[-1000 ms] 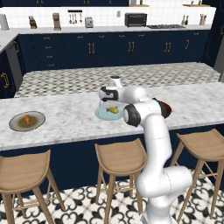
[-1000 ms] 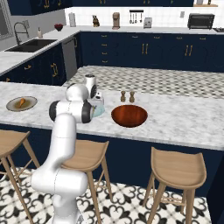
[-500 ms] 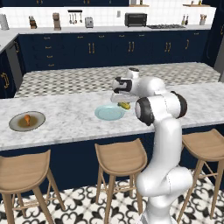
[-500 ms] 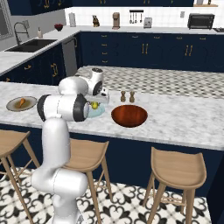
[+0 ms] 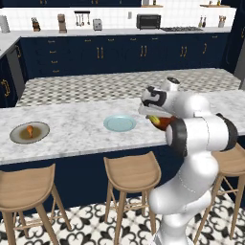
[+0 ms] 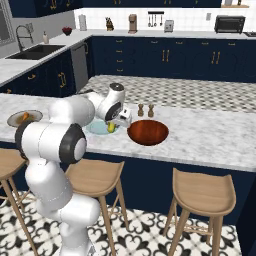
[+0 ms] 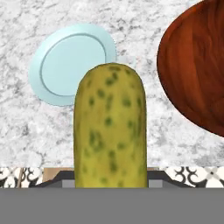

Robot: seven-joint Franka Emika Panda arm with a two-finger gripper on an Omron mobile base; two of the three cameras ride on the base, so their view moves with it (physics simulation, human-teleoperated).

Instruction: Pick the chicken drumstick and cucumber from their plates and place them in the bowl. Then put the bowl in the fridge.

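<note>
My gripper [image 5: 152,116] is shut on the cucumber [image 7: 110,127], a yellow-green spotted stick held above the counter between the pale blue plate [image 5: 119,123] and the dark red-brown bowl [image 6: 148,132]. The cucumber [image 6: 111,128] hangs just left of the bowl's rim. Nothing lies on the blue plate [image 7: 70,63], and the bowl [image 7: 197,65] holds nothing. The chicken drumstick [image 5: 29,130] lies on the olive-brown plate [image 5: 19,136] at the counter's far left. A narrow grey strip [image 5: 241,57] at the right edge could be the fridge; I cannot tell.
Salt and pepper shakers [image 6: 145,110] stand just behind the bowl. Wooden stools [image 5: 131,173] line the near side of the marble island. A second counter [image 5: 119,81] runs behind it, with navy cabinets along the back wall.
The arm has swung right, carrying the cucumber from above the blue plate to beside the bowl. The blue plate now lies uncovered.
</note>
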